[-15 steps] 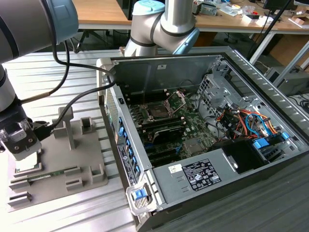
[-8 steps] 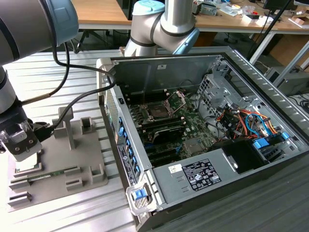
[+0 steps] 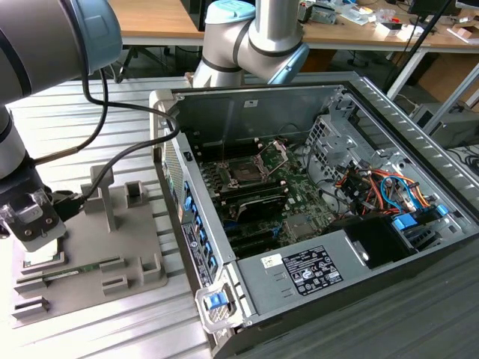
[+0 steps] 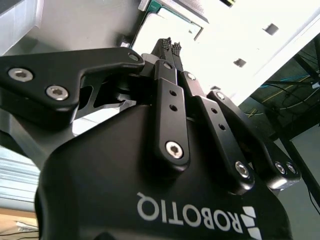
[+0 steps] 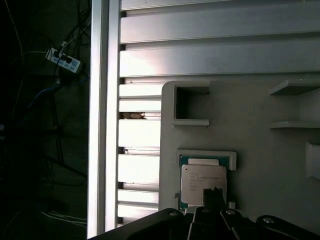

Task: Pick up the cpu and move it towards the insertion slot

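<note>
At the exterior view's left, the fingers (image 4: 170, 90) are pressing together, gripping nothing, just over the cpu (image 3: 45, 259) lying in the grey holder (image 3: 127, 247) on the desk (image 3: 90, 120); rightward, the insertion slot (image 3: 245, 172) is sitting inside the open case (image 3: 254, 112).

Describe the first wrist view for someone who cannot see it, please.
A silvery square cpu lies flat in a recess of a grey holder plate, with the shut black gripper close over one edge. The plate rests on a slatted metal table.
</note>
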Controlling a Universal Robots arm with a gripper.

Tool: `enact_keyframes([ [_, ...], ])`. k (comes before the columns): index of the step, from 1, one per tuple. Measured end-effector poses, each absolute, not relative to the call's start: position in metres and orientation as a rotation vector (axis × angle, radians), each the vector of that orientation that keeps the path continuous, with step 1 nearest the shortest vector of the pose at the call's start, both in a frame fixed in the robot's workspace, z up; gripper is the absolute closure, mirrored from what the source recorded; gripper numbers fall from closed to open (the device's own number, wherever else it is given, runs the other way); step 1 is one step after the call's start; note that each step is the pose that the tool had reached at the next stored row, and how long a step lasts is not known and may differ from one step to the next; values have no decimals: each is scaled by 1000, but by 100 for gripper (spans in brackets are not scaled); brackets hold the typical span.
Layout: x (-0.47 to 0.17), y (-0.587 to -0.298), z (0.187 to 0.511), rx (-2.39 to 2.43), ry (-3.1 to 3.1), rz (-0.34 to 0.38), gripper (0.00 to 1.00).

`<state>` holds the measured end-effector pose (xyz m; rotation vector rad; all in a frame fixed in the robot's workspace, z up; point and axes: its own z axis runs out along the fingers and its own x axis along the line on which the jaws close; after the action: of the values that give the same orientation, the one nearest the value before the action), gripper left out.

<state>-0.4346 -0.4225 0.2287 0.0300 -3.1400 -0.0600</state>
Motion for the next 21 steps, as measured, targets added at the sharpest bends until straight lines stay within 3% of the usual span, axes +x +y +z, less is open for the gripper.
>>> enact_keyframes([
  [21, -435, -423, 220, 30, -3140, -60, 89],
])
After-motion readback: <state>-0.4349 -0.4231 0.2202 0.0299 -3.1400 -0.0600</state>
